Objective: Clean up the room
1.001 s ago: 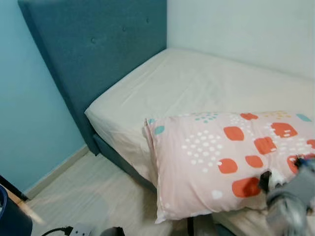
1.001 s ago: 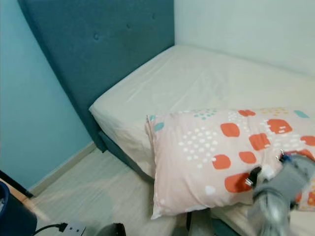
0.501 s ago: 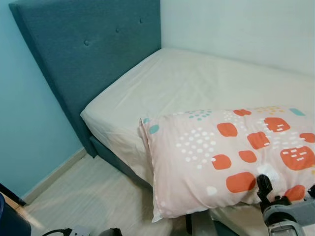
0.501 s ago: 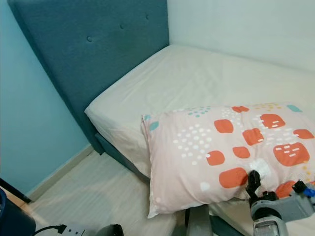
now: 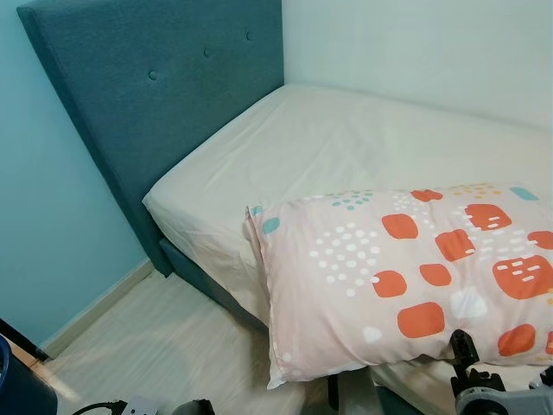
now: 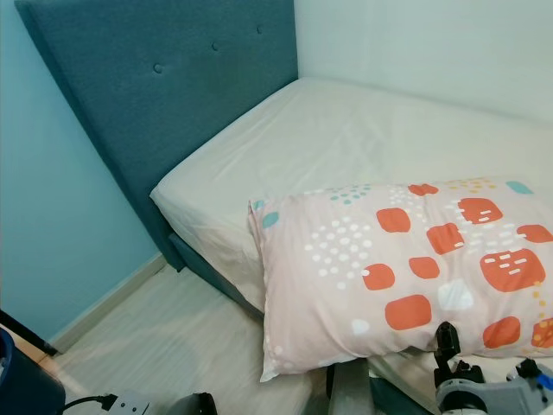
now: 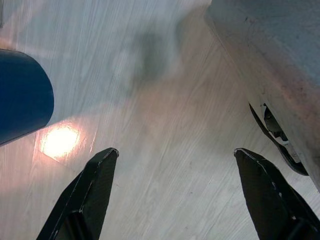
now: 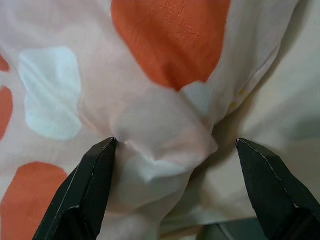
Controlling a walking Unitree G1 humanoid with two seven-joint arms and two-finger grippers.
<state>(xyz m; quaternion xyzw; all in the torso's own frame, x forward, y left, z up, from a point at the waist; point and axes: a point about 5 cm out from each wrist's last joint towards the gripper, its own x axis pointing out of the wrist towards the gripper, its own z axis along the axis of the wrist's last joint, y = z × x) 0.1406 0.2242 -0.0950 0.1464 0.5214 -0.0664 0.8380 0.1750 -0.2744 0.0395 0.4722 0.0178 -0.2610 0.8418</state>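
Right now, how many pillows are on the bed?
1. The pink spotted pillow lies on the mattress at its near edge, one corner overhanging the floor. The bed runs past the frame, so others may be hidden.

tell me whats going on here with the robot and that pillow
The robot stands at the side of a bed with a teal headboard. A pink pillow with orange patches lies on the mattress, its near end overhanging the edge. The right gripper is open, its fingers either side of a bunched fold of the pillow, not clamped on it. The left gripper hangs open over the wood floor, idle.
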